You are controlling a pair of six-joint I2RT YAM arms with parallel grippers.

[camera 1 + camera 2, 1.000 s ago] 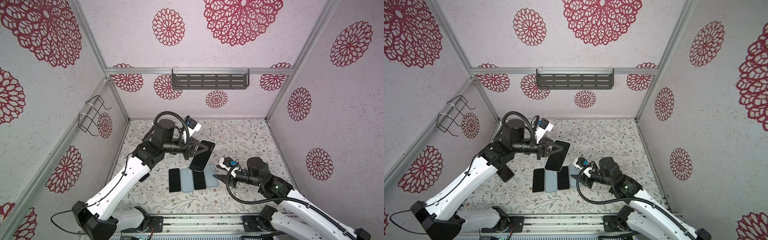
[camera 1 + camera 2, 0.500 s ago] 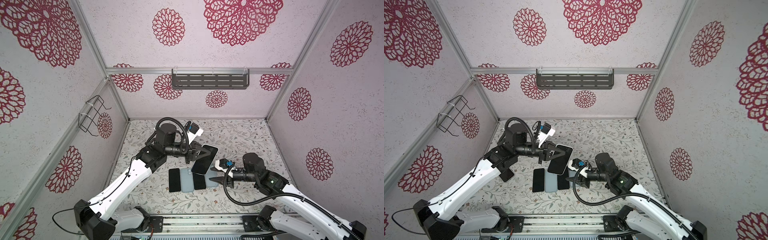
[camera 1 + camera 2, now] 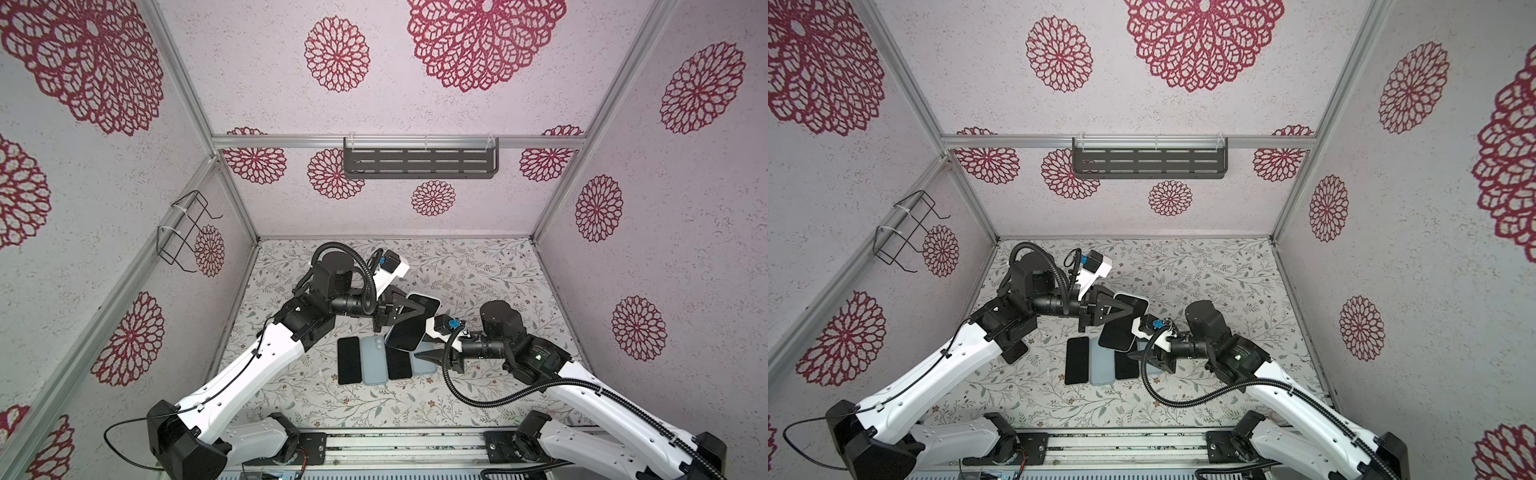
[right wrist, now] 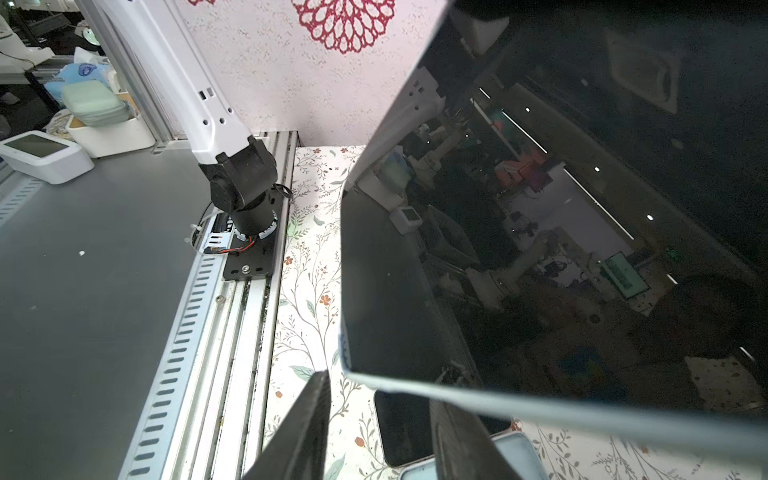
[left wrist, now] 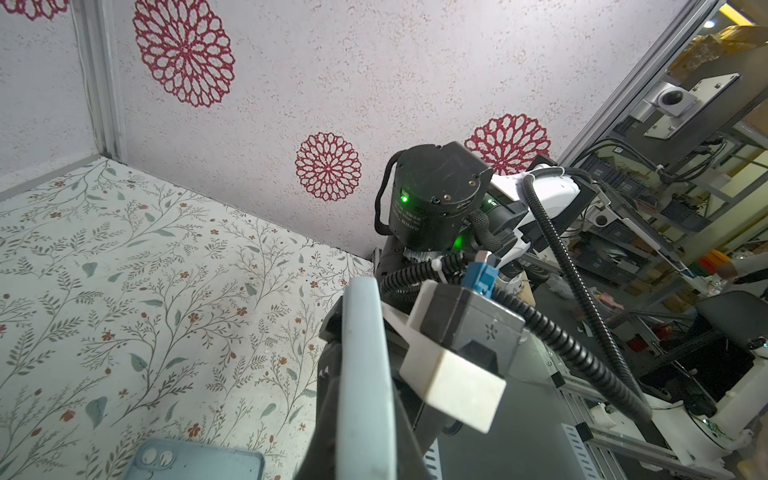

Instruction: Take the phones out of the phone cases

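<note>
Table, front: row of loose phones and cases lying flat. Just behind, right gripper has its jaws apart astride the lower corner of the phone case, probably to peel it. Phone not yet out, held tilted above the row by left gripper, which is clamped across it as anchor.

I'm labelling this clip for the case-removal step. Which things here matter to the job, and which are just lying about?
In the job: cased phone, clamped by the left gripper; right gripper, open beside its lower edge.

Lying about: black phones and pale blue cases flat on the table; wall shelf; wire rack.
</note>
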